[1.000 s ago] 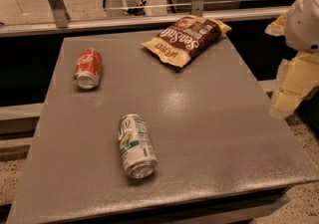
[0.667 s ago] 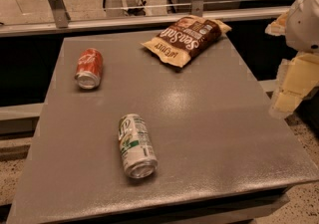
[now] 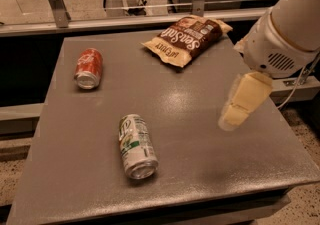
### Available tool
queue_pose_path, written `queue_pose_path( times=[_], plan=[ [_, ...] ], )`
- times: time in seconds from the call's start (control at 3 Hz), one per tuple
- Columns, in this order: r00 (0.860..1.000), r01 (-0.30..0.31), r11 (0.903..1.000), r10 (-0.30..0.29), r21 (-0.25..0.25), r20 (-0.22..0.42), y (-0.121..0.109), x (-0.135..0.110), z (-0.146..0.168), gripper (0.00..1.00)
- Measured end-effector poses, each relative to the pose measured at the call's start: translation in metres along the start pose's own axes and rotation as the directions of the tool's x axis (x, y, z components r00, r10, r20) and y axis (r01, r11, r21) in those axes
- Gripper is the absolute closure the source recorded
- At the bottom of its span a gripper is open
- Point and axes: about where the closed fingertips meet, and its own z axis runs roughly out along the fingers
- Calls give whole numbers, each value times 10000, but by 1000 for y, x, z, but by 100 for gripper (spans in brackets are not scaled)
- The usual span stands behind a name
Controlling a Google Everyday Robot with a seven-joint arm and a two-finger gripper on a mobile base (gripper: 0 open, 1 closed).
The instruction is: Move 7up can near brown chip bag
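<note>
My gripper hovers at three o'clock over the table, spread wide. 7up can lies at seven, brown chip bag at one.

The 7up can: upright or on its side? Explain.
On its side: the 7up can lies lengthwise on the table, silver end showing. The gripper hangs over the table, apart.

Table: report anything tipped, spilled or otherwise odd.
Both cans lie on their sides rather than upright: the 7up can near the front of the table, the red cola can at the left rear. No spill shows. The brown chip bag lies flat at the far edge. The claw hangs over the right side, touching nothing.
</note>
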Motion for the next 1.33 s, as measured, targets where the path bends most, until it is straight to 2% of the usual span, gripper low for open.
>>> queue_pose_path(
  times=[0.33,0.67,1.33],
  plan=[
    [9925,-1065,9937,1083,-337,565,19,-27,35,0],
    [9759,-1992,9753,2063,-960,713,35,-55,67,0],
    [9378,-3348,9121,3471,-2365,111,67,-95,120,0]
  ],
)
